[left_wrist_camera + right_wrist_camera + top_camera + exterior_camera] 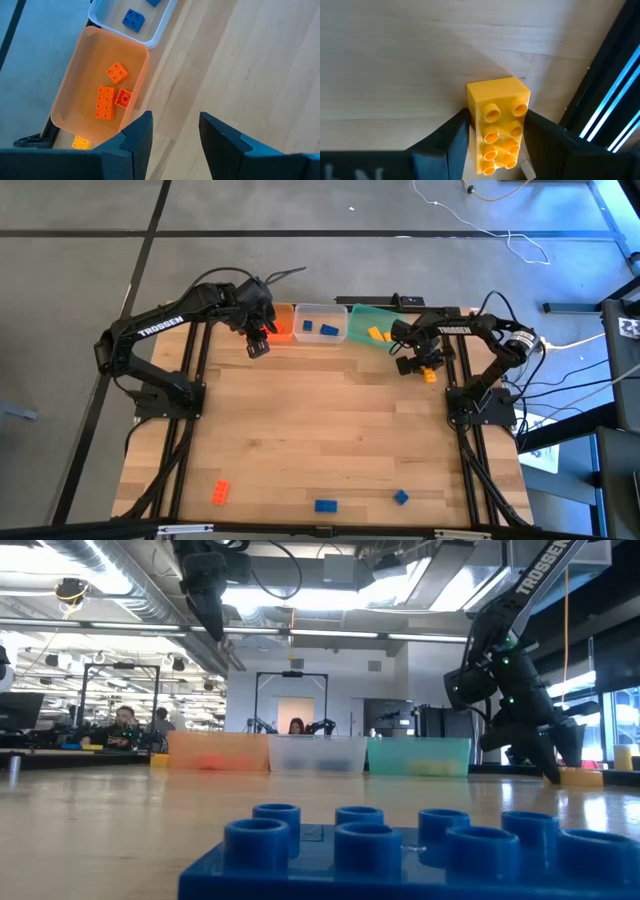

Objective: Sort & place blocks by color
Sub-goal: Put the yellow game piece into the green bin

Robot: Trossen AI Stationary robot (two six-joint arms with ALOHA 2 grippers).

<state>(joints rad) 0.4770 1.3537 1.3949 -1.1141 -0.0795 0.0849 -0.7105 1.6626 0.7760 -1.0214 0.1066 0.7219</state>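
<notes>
My right gripper (425, 367) is down at the table's far right, closed around a yellow brick (499, 125), close to the green tub (372, 325), which holds yellow bricks. My left gripper (172, 132) is open and empty, raised above the table beside the orange tub (75, 95); it also shows in the high view (258, 342). That tub holds three orange bricks (105, 102). The clear tub (320, 322) between them holds blue bricks (134, 20). An orange brick (220, 492) and two blue bricks (326, 505) (400, 497) lie flat near the table's near edge. My right gripper pinches the yellow brick's two long sides (474, 131) between its two fingers, which lie along the brick. The fingers slant down from above. The brick's studded face shows, and its free end (583, 777) sits at table height; I cannot tell whether it rests on the wood.
The three tubs stand in a row along the table's far edge. A small yellow-orange brick (81, 143) lies by the orange tub's outer end. The middle of the wooden table top (330, 430) between the arms is bare. Cables lie on the floor to the right.
</notes>
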